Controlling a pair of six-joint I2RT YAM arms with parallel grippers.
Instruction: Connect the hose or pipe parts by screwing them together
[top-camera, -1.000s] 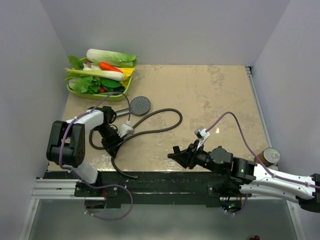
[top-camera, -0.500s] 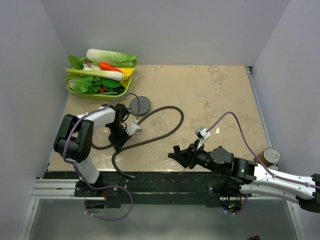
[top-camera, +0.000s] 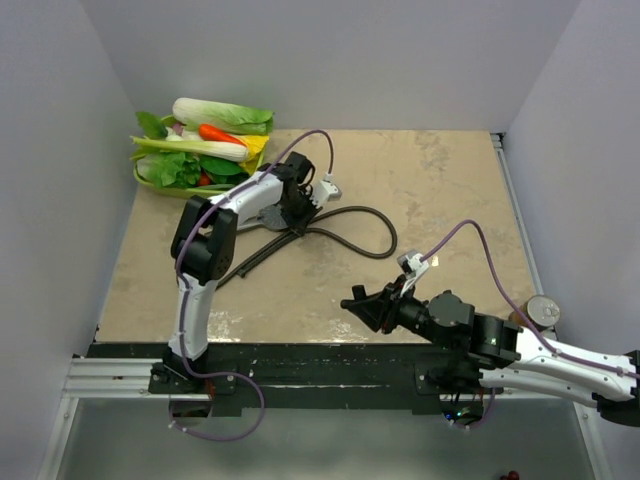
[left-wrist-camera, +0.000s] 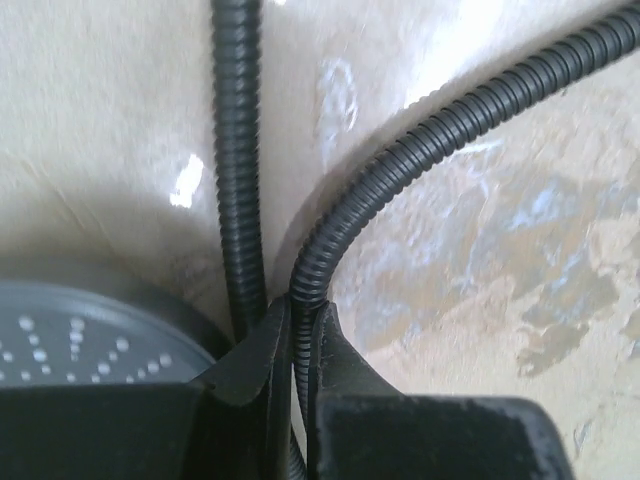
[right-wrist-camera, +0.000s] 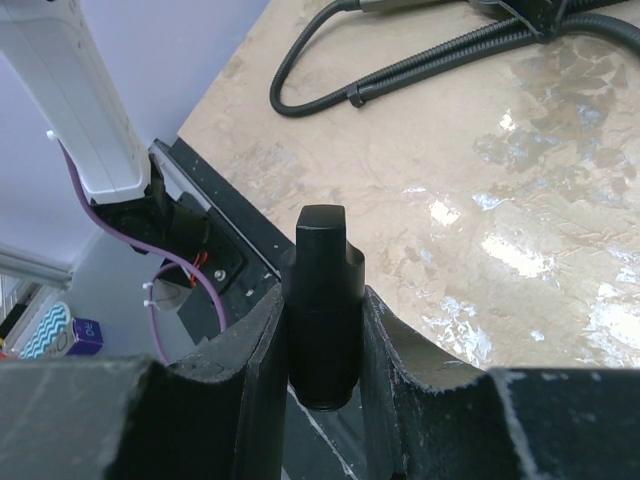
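The left hand (left-wrist-camera: 296, 325) is pressed together, pinching the hose (left-wrist-camera: 450, 115) just beside the shower head (left-wrist-camera: 70, 335), whose face is mostly cut off. The right hand (right-wrist-camera: 322, 315) pinches a short dark cylinder (right-wrist-camera: 322, 250) above the surface (right-wrist-camera: 520, 230). A vegetable tray (top-camera: 230, 194) sits at the far left.

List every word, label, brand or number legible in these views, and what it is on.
No text can be read in any view.
Purple box on the floor: print too blurred to read.
Tin can at the table's right edge: no legible label.
Hose, shower head, black cylindrical fitting: no markings visible.
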